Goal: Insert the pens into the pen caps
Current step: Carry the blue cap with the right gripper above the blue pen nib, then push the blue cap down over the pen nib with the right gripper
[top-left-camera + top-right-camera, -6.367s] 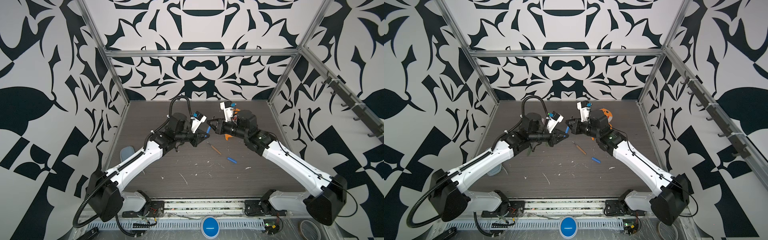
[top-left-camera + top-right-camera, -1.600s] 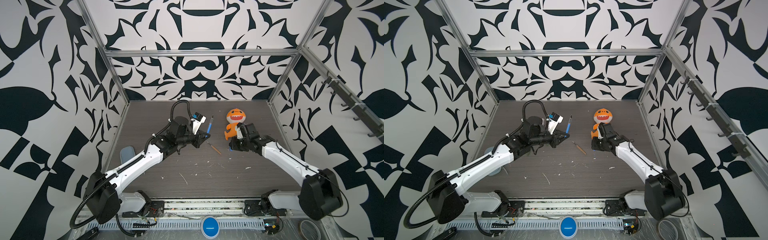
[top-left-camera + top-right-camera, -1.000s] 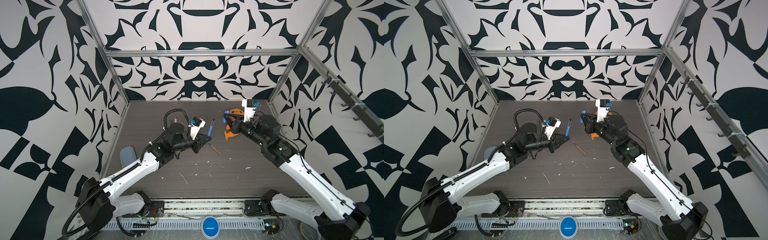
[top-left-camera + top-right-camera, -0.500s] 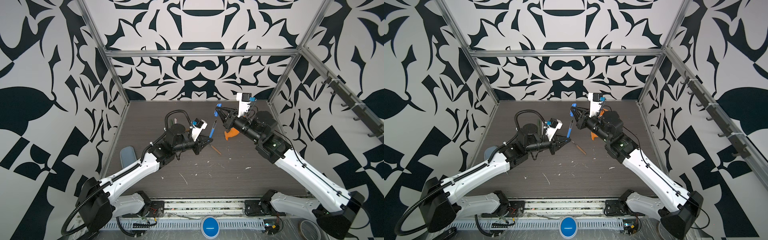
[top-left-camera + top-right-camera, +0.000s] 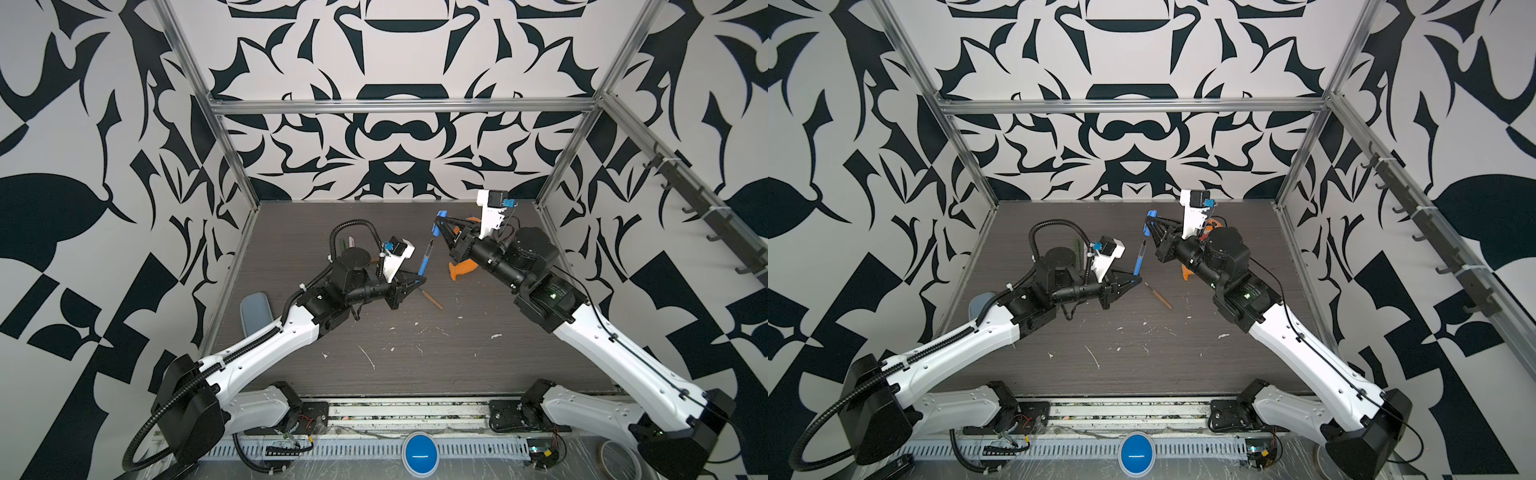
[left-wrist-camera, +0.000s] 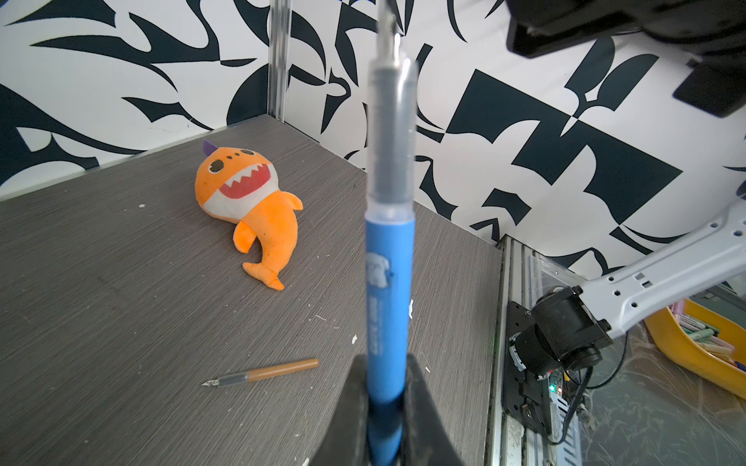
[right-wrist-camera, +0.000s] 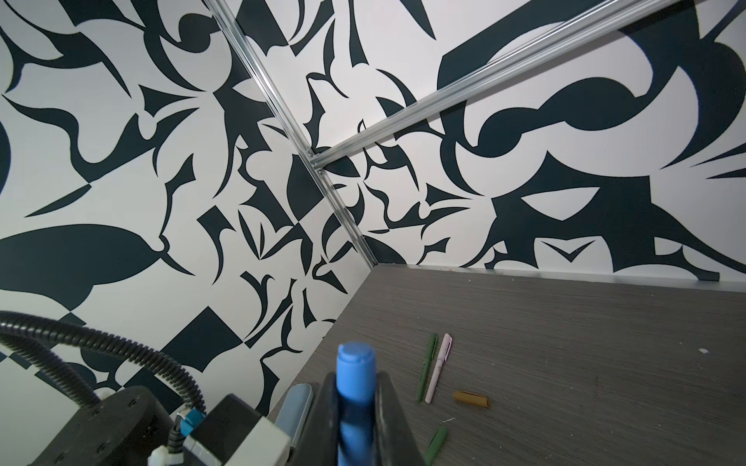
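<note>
While clamped narrow on each, holds blue pen (image 5: pixel 423 264) in left gripper (image 5: pixel 417 283), grey nib up; blue cap (image 5: pixel 439 216) in right gripper (image 5: pixel 441 224), near nib.

White shells run between black joints on the left arm (image 5: pixel 266 345) and right arm (image 5: pixel 615 359), a ribbed black hose (image 5: pixel 353 223) loops over the left, and the left gripper (image 5: pixel 420 282) and right gripper (image 5: pixel 441 221) are black tapered wedges.

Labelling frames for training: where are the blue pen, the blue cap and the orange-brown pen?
blue pen (image 6: pixel 387 302): left wrist view, mid barrel.
blue cap (image 7: pixel 356 373): right wrist view, closed end.
orange-brown pen (image 6: pixel 282 369): left wrist view, orange barrel.
</note>
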`<state>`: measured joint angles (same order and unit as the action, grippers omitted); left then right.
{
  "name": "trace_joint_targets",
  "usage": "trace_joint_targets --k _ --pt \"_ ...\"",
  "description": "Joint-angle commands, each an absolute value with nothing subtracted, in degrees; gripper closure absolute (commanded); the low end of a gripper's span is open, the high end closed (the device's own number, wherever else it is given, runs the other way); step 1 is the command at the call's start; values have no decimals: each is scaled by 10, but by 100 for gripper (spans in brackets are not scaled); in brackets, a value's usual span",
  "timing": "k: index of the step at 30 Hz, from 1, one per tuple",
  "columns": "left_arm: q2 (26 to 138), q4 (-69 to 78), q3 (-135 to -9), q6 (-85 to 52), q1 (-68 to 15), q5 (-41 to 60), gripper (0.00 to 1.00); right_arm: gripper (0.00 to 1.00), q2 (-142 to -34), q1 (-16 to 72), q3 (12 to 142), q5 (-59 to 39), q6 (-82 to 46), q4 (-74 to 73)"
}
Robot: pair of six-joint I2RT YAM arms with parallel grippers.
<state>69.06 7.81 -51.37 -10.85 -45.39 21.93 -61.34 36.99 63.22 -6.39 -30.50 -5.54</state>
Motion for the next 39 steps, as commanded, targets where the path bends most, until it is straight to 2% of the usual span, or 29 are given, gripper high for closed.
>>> trace_joint_targets --k 1,39 --pt "680 81 -521 -105 -456 222 100 90 -608 371 633 -68 -312 -77" --pt "667 101 -508 -130 -457 191 100 90 -620 400 578 -96 -349 -78"
